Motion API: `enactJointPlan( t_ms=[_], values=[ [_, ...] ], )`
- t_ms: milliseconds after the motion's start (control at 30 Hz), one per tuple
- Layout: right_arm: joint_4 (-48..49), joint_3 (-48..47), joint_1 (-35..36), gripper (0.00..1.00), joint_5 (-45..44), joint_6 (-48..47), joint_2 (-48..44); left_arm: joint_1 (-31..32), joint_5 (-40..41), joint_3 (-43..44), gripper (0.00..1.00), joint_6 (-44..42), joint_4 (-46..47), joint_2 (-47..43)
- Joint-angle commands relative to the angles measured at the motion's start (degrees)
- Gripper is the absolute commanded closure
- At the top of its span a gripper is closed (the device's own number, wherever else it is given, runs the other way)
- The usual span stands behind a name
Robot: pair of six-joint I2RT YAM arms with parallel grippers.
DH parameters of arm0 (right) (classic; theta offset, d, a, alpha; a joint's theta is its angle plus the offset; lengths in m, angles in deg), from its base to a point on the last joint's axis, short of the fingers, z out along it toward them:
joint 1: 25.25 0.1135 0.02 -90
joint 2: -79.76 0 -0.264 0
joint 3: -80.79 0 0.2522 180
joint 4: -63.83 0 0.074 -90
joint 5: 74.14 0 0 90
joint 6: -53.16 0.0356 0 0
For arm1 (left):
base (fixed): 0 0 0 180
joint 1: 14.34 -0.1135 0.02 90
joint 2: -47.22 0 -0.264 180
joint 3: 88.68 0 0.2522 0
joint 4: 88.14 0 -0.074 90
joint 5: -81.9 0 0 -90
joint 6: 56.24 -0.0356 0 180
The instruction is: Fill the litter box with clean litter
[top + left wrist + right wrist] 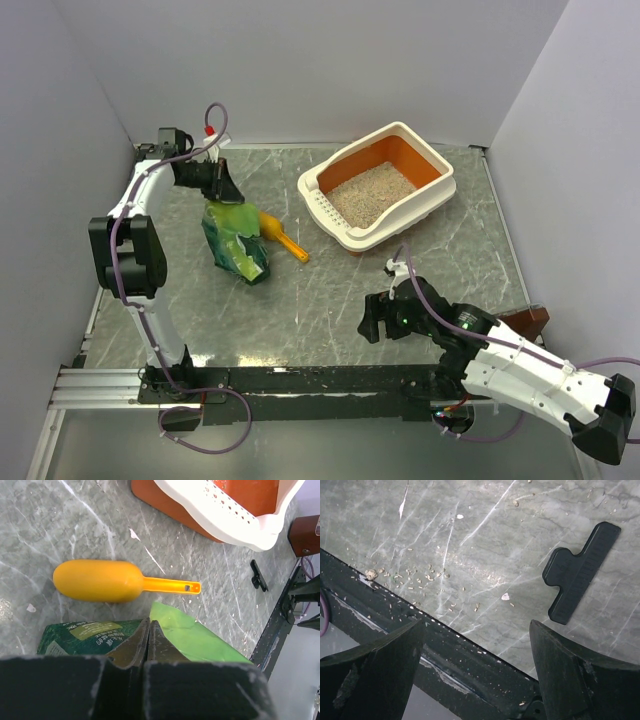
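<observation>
The litter box (437, 190), cream outside and orange inside, stands at the back right with clean litter (372, 195) spread over its floor. Its slotted rim (225, 510) shows in the left wrist view. My left gripper (222, 190) is at the back left, with its fingertips (149, 622) pressed together over the top edge of the green crinkled bag (236, 243). The bag (200, 640) spreads to both sides of the jaws. My right gripper (372, 325) hangs open over the table's front edge with nothing between its fingers (380, 660).
A yellow-orange scoop (280, 235) (100, 580) lies between the bag and the box. A black clip (580, 575) lies on the table near the right gripper. Spilled granules (420, 575) dot the marble by the black front rail (470, 665). A brown block (527, 322) sits at the right edge.
</observation>
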State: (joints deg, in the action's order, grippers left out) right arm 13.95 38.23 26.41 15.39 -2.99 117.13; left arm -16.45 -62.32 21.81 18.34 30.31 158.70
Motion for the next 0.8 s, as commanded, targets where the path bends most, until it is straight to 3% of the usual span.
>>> enactJointPlan(
  t_ms=[0, 233, 533, 700, 767],
  values=[
    [0.08, -0.65, 0.55, 0.08, -1.64, 0.87, -0.45, 0.26, -3.53, 0.04, 0.99, 0.56, 0.14, -2.84],
    [3.33, -6.61, 0.55, 0.05, -2.25, -1.94, 3.23, 0.26, -2.91, -1.71, 0.99, 4.34, 6.30, -8.64],
    [14.04, -31.29, -1.56, 0.05, 1.69, -5.10, 27.38, 1.67, 0.15, -2.60, 0.99, 9.51, 10.60, -10.58],
    [27.03, -36.95, -6.30, 0.05, 12.23, -4.23, 37.85, 5.97, 19.03, -7.50, 0.98, 19.62, 20.09, -17.95],
    [34.07, -37.03, -7.71, 0.05, 15.84, -3.44, 41.10, 7.46, 28.15, -10.06, 0.91, 22.70, 22.90, -22.08]
  ],
)
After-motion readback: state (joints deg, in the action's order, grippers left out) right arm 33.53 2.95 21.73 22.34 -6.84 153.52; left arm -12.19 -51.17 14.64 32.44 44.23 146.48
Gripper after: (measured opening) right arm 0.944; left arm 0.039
